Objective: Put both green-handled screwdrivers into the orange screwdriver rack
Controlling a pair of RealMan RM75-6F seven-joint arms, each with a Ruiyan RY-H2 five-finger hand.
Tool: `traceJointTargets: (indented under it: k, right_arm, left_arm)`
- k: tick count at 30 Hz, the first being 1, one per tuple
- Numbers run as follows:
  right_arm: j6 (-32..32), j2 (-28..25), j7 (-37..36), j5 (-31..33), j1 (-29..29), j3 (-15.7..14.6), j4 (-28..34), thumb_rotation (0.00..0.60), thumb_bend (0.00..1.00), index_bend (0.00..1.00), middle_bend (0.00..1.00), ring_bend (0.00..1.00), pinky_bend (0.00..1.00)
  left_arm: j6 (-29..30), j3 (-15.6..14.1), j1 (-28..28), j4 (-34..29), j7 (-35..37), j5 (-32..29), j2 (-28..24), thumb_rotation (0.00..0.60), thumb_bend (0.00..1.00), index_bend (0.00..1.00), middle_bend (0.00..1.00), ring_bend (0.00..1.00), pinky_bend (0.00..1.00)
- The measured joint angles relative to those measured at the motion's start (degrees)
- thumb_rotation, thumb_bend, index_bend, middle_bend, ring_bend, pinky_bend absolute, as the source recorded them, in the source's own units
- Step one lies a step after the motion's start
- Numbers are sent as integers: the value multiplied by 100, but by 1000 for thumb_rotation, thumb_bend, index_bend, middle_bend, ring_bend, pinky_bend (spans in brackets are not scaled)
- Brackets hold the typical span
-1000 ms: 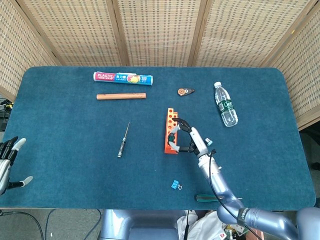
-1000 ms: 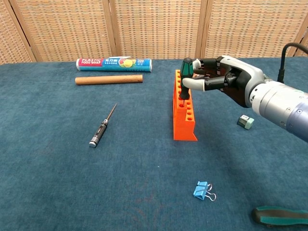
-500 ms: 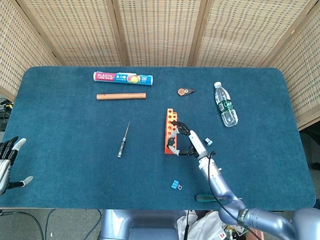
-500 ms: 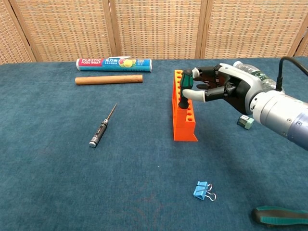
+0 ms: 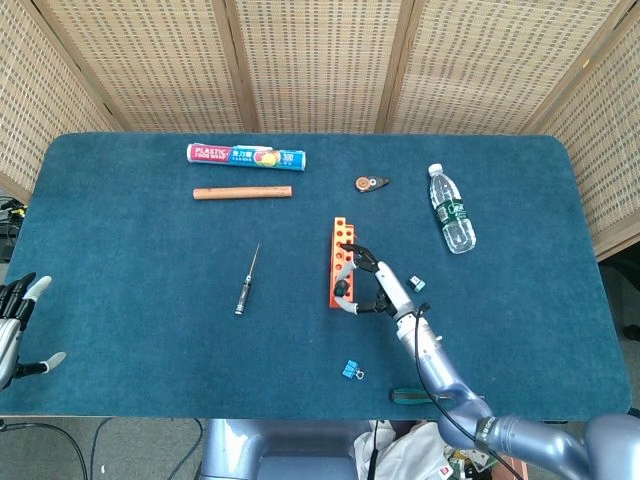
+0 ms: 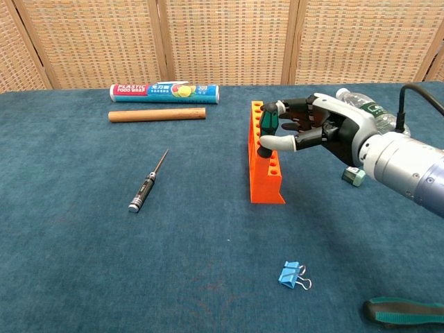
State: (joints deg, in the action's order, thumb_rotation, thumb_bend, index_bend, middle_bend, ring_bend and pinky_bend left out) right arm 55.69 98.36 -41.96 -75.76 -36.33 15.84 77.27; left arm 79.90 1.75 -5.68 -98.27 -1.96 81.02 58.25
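The orange screwdriver rack (image 6: 266, 173) (image 5: 340, 258) stands lengthwise at mid table. One green-handled screwdriver (image 6: 267, 126) stands upright in a rack hole, only its handle showing. My right hand (image 6: 312, 128) (image 5: 376, 291) pinches that handle between thumb and fingers from the right side. The other green-handled screwdriver (image 6: 406, 311) (image 5: 409, 397) lies flat near the table's front edge, right of centre. My left hand (image 5: 14, 322) hangs off the table's left edge, fingers apart and holding nothing.
A black precision screwdriver (image 6: 147, 186) lies left of the rack. A wooden dowel (image 6: 157, 114) and a food wrap box (image 6: 165, 91) lie at the back. A blue binder clip (image 6: 292, 275), a small grey block (image 6: 354, 176), a water bottle (image 5: 452, 209) and a small orange-black tool (image 5: 371, 183) lie around.
My right hand has come down and nearer along the rack, and the green handle has sunk lower into a rack hole. The left hand has not moved.
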Motion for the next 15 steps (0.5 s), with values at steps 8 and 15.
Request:
traceJointTargets:
  k: [8,15]
  right_arm:
    - [47,-80,55,-12,-14,52,161,600,191,389,81,0,0]
    - [375,-357,287,-115,69,133,574,600,160,261,34,0,0]
  left_arm:
    - [19,-6,7,-12,26,26,-16,600,0,0,0,0,0]
    - [66,-16,30,-19,90,73,-46,600,0,0,0,0,0]
